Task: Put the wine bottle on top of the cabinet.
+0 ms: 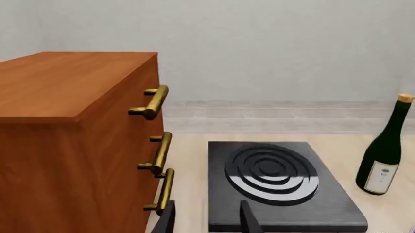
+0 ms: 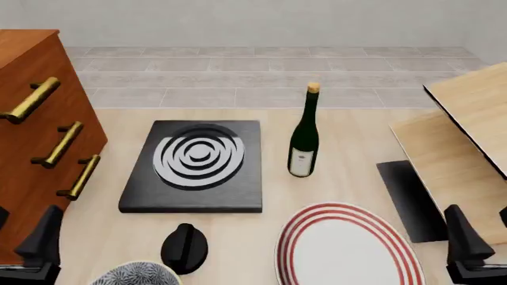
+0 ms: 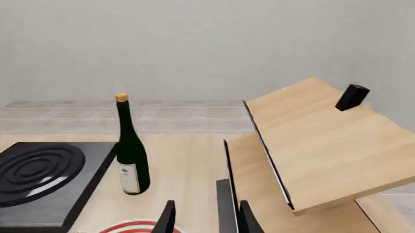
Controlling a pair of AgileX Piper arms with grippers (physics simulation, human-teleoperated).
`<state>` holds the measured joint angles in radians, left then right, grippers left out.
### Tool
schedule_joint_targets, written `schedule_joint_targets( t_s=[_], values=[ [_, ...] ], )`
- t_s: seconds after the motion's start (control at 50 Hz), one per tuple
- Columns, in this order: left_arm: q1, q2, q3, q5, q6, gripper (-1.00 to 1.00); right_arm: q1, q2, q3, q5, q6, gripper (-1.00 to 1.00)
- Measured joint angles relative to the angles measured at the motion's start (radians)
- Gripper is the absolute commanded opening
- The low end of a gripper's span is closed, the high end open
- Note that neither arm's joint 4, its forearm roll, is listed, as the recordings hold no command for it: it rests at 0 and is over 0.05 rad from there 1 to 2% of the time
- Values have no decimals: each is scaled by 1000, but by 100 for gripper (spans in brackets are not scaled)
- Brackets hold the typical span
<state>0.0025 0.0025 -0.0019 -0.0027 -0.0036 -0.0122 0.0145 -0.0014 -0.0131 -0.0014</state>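
The wine bottle (image 3: 131,154) is seen upright on the table (image 3: 188,160), just beside a black hob plate (image 3: 45,179). Pale wood panels (image 3: 318,145) are tilted nearby. The right gripper (image 3: 204,221) is shown with fingers parted, nothing held between them.

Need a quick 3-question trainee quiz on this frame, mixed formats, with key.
1. True or false: the tall dark green glass wine bottle lies on its side.
2. Which thing is nearest the bottle? A) black square stove plate with grey rings B) reddish-brown wooden cabinet with brass handles C) small black knob
3. Fill in: the red-striped white round plate sits nearer the ___ hand.

Key: 1 false; 2 A; 3 right.
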Motion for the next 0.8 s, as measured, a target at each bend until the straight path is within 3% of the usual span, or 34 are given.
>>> schedule_joint_targets(
  t_s=[0.26, 0.48, 0.8],
  values=[
    [-17, 17, -3, -3, 28, 100, 9, 5, -3, -2, 1, 100],
    [-92, 163, -11, -109, 87, 100, 11, 0, -7, 5, 1, 100],
    [-259, 423, -42, -331, 85, 100, 11, -8, -11, 16, 1, 100]
  ],
)
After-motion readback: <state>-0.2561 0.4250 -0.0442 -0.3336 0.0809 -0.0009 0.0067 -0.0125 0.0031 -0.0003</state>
